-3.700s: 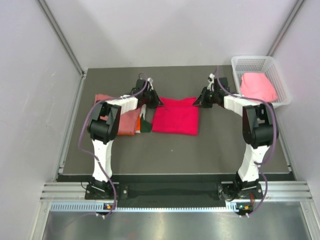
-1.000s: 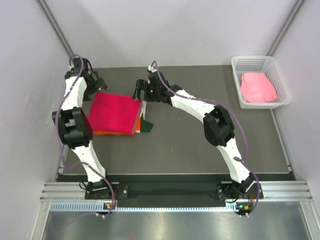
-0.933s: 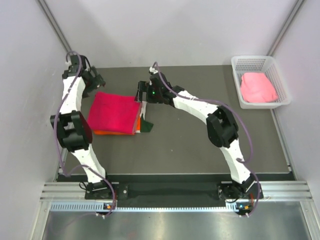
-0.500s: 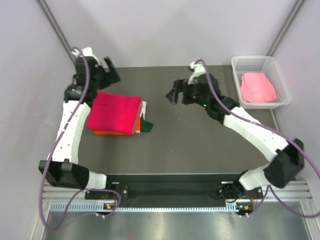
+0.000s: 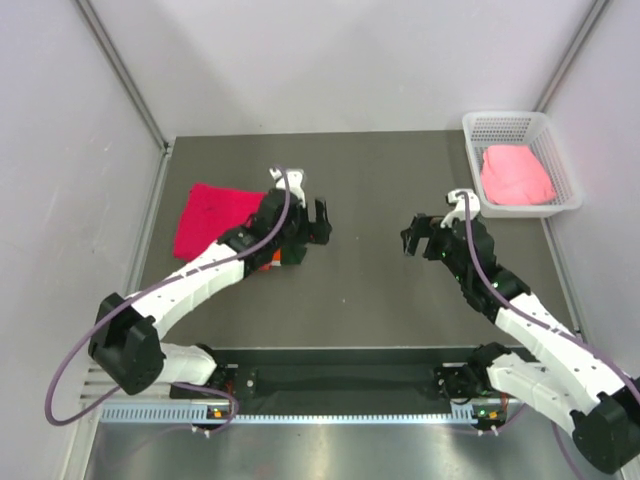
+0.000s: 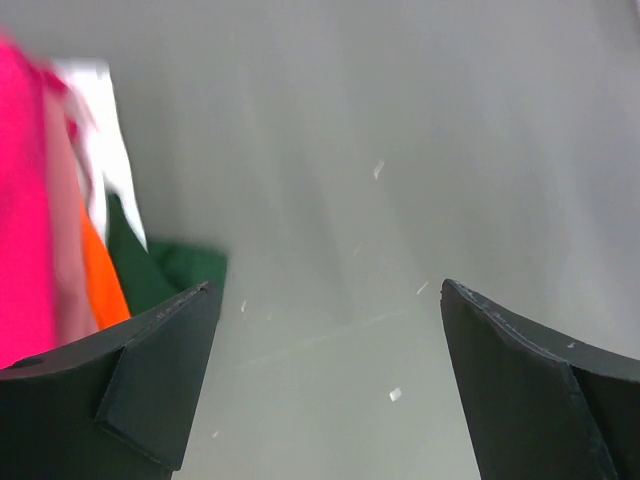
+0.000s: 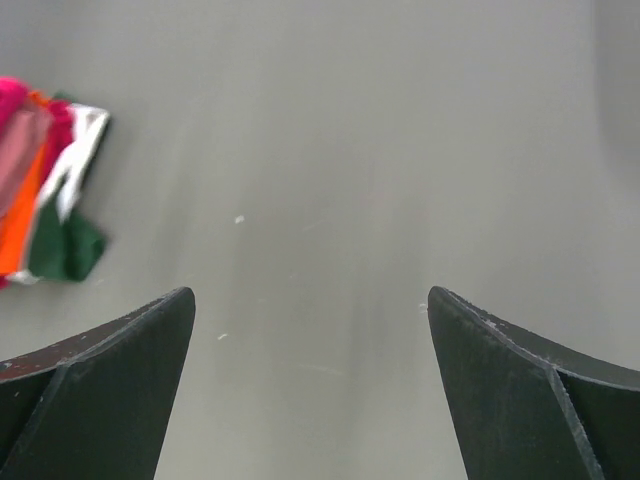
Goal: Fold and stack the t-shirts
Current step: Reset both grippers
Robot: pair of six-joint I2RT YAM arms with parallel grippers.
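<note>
Crimson tee (image 5: 210, 215) unmoved, left gripper (image 5: 305, 222) shifted right

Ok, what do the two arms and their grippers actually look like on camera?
The left arm and right arm have white shells with round black joints, and a thin purple cable loops along each. The left gripper and right gripper are matte black, each with two broad, wedge-shaped fingers.

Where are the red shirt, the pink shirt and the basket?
Red shirt (image 5: 212, 215): top view, middle of its folded top.
Pink shirt (image 5: 515, 175): top view, middle of the bundle.
Basket (image 5: 505, 128): top view, far mesh wall.
</note>
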